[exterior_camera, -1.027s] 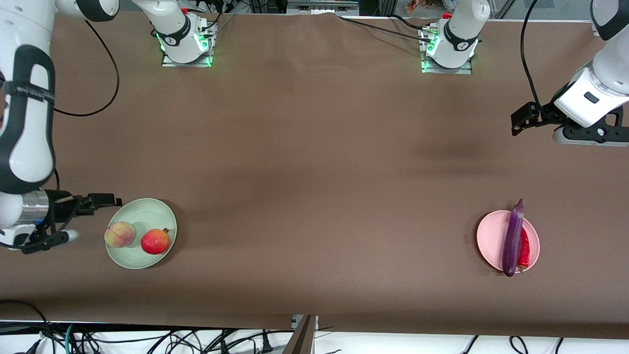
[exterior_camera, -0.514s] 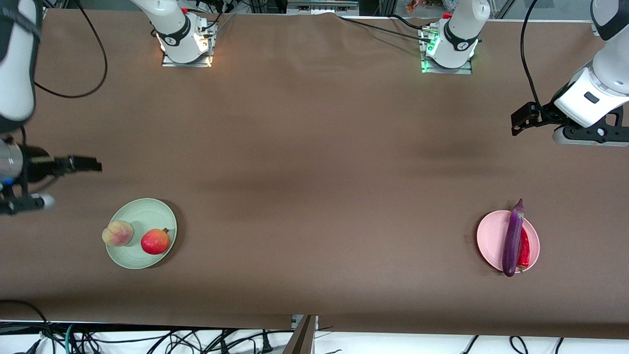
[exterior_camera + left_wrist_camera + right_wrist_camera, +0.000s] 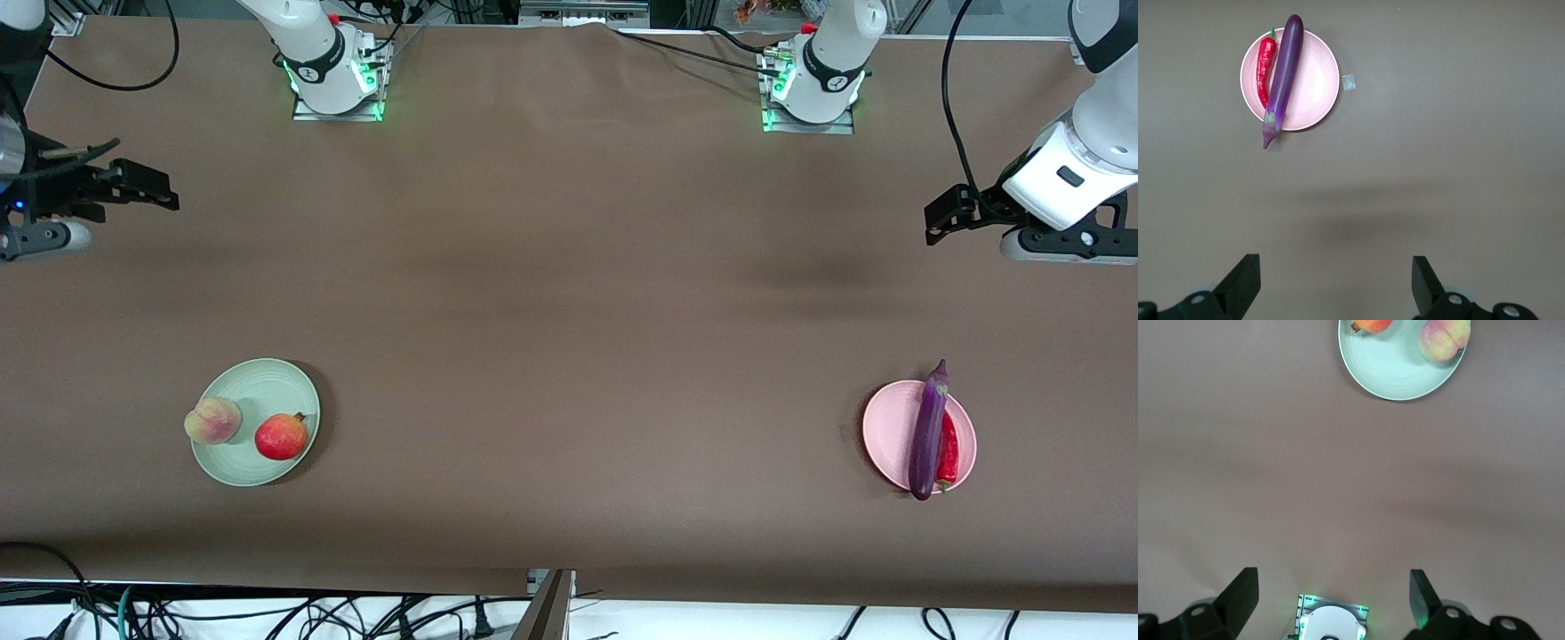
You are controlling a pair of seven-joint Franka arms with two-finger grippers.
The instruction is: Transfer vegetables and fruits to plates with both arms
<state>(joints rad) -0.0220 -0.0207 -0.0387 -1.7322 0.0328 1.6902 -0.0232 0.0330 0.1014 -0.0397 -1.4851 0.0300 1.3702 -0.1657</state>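
Note:
The mint green plate [image 3: 267,384] lies toward the right arm's end and holds the peach [image 3: 212,421] and the pomegranate [image 3: 281,436]; they also show in the right wrist view, plate [image 3: 1395,370], peach [image 3: 1443,338]. The pink plate [image 3: 885,431] lies toward the left arm's end and holds the purple eggplant [image 3: 927,430] and the red chili [image 3: 949,453], also seen in the left wrist view, eggplant [image 3: 1283,71], chili [image 3: 1264,65]. My right gripper [image 3: 147,187] is open and empty, raised above the table. My left gripper [image 3: 944,216] is open and empty, raised too.
The two arm bases [image 3: 336,76] [image 3: 811,84] stand at the table's edge farthest from the front camera. A small pale scrap [image 3: 1349,81] lies on the brown cloth beside the pink plate. Cables hang below the table's near edge.
My right gripper has lifted away from beside the green plate and moved toward the bases' edge of the table. The left arm has not moved. The fruits and vegetables stay on their plates.

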